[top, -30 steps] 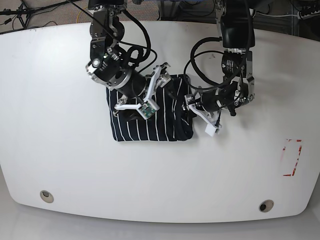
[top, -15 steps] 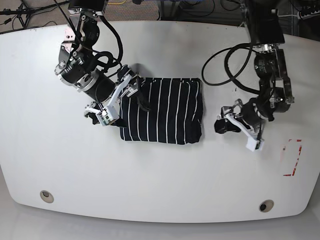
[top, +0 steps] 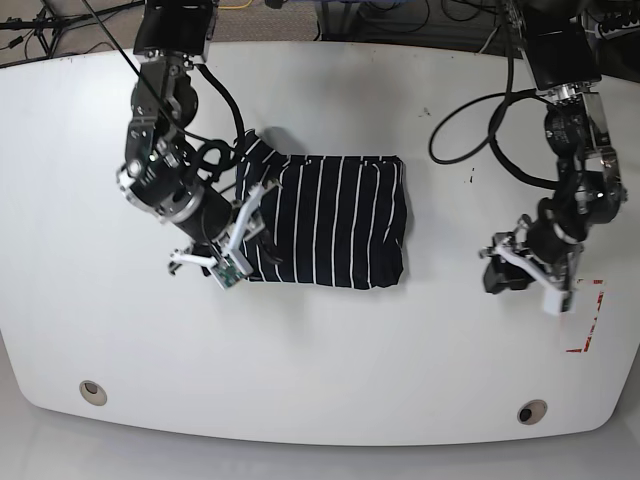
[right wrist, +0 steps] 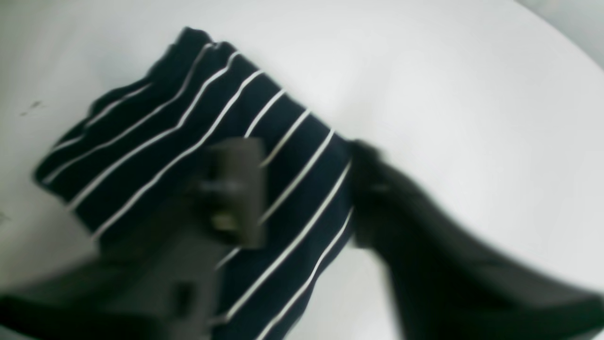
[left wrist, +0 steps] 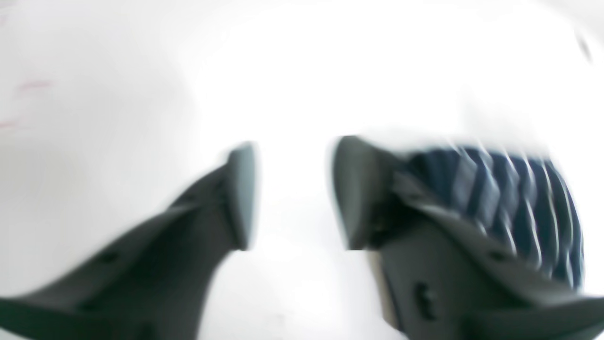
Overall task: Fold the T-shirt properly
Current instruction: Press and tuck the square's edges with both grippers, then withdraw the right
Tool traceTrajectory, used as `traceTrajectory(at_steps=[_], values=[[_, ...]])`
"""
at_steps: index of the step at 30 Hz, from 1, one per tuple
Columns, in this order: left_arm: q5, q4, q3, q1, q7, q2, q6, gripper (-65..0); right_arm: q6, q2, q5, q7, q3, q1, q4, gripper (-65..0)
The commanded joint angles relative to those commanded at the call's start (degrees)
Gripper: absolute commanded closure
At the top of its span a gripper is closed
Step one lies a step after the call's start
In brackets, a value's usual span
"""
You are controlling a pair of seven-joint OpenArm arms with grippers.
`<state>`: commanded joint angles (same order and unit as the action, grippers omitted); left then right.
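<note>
1. The T-shirt (top: pixel 325 220) lay folded into a compact rectangle on the white desk (top: pixel 320 370), a little left of centre in the base view, its thin white stripes running top to bottom.
2. My right fingers (top: pixel 215 255) were at the shirt's lower left edge in that view. In the right wrist view they (right wrist: pixel 302 193) stood spread apart, one over the striped cloth and the other past its edge over bare desk (both blurred), with nothing pinched between them.
3. One corner of the T-shirt (right wrist: pixel 188 141) reached toward the upper left of the right wrist frame, and the stripes ran diagonally there.
4. My left fingers (top: pixel 525 280) were well apart from the shirt, at the right of the base view, near a red mark (top: pixel 585 315) on the desk.
5. In the left wrist view my left fingers (left wrist: pixel 292 193) were parted and empty, with white desk showing between them; the striped T-shirt (left wrist: pixel 509 198) appeared, smeared, at the right of that frame.
</note>
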<state>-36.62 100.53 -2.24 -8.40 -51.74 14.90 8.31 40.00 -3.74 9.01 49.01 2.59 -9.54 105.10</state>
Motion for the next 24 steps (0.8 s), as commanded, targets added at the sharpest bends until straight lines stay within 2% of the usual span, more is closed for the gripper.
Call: traceTrajectory(at_steps=[2,4,10,16,24], values=[[0.18,0.00,4.22,0.00,1.23,-1.32,0.00,-5.1,0.00,0.00,-2.64,-1.67,-0.97,-1.93,-3.34,-0.6],[0.35,0.00,6.15,0.18,2.29,-2.37,0.00,-5.3,0.00,0.00,-4.04,-3.52,-1.41,-3.16,-5.89,-0.2],[7.30,1.85,14.59,3.96,4.48,-5.98,0.00,-5.4,0.00,-0.26,-8.00,-13.27,-1.58,-5.71,-17.93,-0.2],[12.13,2.73,24.18,7.21,4.57,-6.33,0.00,-5.4,0.00,-0.44,-9.05,-19.52,-1.58,-5.54,-25.76,-0.2],[16.26,-0.97,25.14,9.05,4.57,-5.98,0.00,-5.6,0.00,-2.02,-8.88,-27.52,-1.58,-2.81,-32.62,-0.2]])
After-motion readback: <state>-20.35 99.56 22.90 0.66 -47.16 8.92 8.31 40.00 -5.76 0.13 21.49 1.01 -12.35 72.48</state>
